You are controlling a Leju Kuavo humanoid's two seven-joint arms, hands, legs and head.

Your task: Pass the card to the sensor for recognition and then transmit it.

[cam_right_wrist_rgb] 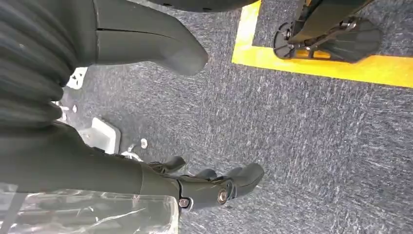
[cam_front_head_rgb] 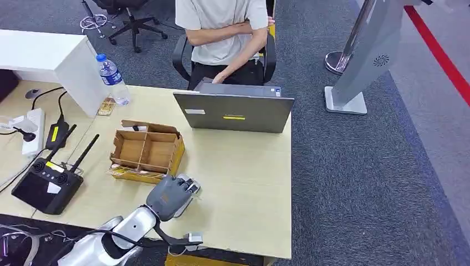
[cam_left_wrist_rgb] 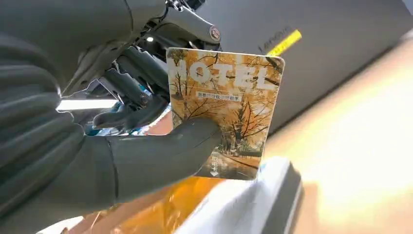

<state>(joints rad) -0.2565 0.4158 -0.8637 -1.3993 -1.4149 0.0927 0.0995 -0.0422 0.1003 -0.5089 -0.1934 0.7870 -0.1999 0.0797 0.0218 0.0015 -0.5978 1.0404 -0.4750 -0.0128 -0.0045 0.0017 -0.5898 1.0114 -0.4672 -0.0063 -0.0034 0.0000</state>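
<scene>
Now we hold the card over the sensor.
Our left hand (cam_left_wrist_rgb: 122,146) pinches the hotel card (cam_left_wrist_rgb: 225,109) above the white sensor (cam_left_wrist_rgb: 243,204) on the desk (cam_front_head_rgb: 244,177); our right hand (cam_right_wrist_rgb: 209,187) hangs empty, fingers apart. With so narrow a pinch, we judge the card could slip.

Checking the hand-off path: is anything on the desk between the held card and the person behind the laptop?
Yes. The left hand holds the card, and the laptop stands upright between it and the person. The cardboard box sits off to the side.
</scene>
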